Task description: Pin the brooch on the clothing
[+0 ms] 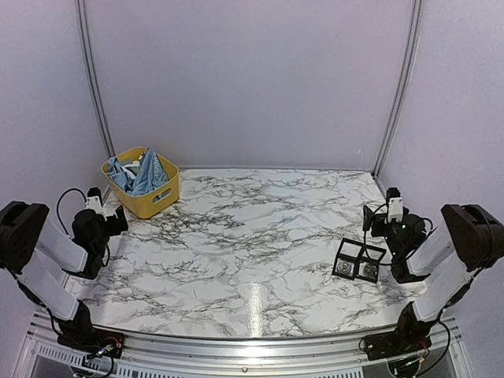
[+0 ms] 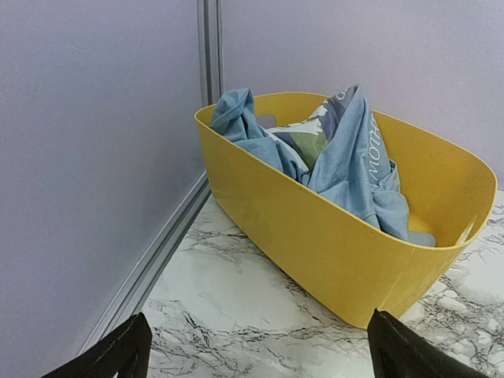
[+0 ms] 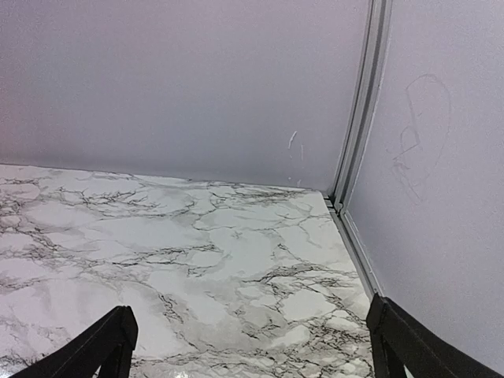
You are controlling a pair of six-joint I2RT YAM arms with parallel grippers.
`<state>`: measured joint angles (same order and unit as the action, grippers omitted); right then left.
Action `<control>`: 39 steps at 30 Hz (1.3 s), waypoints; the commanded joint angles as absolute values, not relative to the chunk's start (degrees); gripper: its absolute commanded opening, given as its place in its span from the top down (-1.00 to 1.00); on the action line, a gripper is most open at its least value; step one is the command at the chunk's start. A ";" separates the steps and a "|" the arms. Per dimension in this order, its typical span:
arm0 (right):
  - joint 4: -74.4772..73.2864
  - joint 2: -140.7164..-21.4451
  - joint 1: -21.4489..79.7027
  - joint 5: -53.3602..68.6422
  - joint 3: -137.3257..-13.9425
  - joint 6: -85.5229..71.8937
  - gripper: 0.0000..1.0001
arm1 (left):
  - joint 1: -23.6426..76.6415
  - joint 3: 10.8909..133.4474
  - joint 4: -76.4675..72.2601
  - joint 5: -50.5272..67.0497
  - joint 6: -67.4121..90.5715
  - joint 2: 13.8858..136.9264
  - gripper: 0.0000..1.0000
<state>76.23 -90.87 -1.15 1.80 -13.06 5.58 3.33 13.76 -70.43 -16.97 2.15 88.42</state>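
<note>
So far, almost nothing of the job looks done. The clothing (image 1: pixel 140 175), a light blue shirt, is bunched up inside the yellow basket (image 1: pixel 157 205) at about 10 o'clock on the marble table (image 1: pixel 252 236). It has not been taken out or laid flat.

A small black box (image 1: pixel 359 261) with two parts is set at about 4 o'clock, well apart from the basket. Something small and round is seen in each part. The brooch (image 1: pixel 344 268) is most likely one of these, though it is too small to be sure.

The left gripper (image 2: pixel 258 331) is pointed at the basket, its fingers held wide apart with nothing between them. The right gripper (image 3: pixel 250 315) is near the black box, also spread wide and holding nothing.

Nearly all is left to be done, it seems. The shirt must be pulled out and spread, and the brooch picked up and pinned on.
</note>
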 commanded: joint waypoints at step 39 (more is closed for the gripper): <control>0.77 -78.63 14.12 11.42 -62.75 -6.79 -0.69 | 4.62 117.17 31.81 -15.77 1.05 140.46 -0.65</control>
